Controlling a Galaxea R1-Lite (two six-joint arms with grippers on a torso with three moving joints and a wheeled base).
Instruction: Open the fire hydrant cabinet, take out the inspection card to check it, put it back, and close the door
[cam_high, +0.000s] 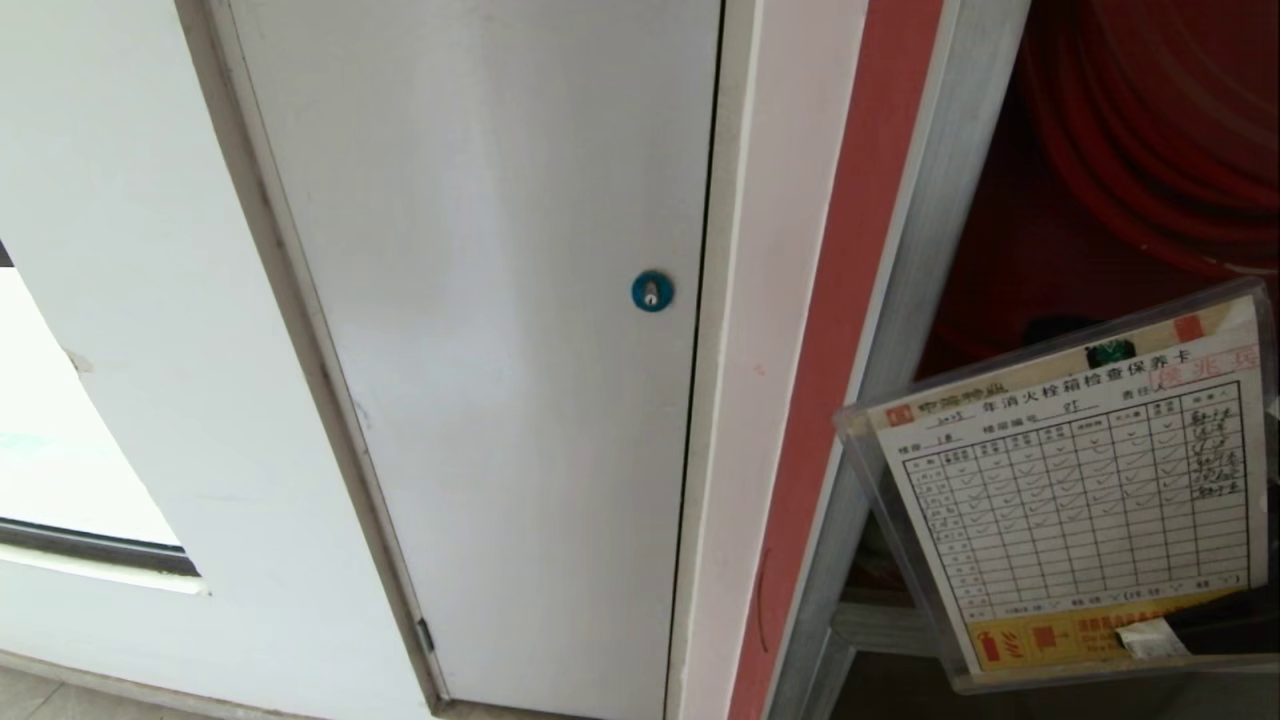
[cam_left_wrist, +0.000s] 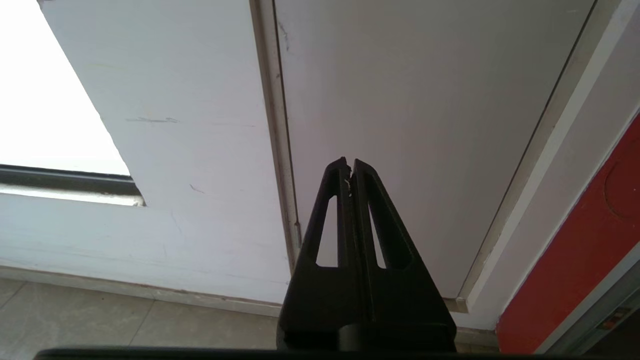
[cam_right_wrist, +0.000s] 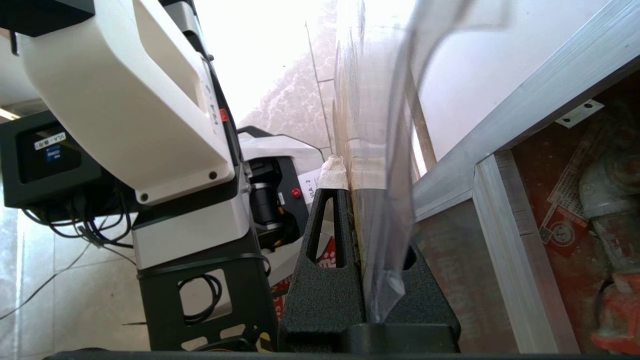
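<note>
step: checking card | right end effector: clamped shut on the lower edge of the clear-sleeved white gridded inspection card, tilted toward the head for reading, before the open red-lined aluminium-framed fire hydrant cabinet | left end effector: closed, empty, parked facing the plain white panel

My fingers are black and bumpy with long holes and white tape on a tip, and my body is white with black wires.
</note>
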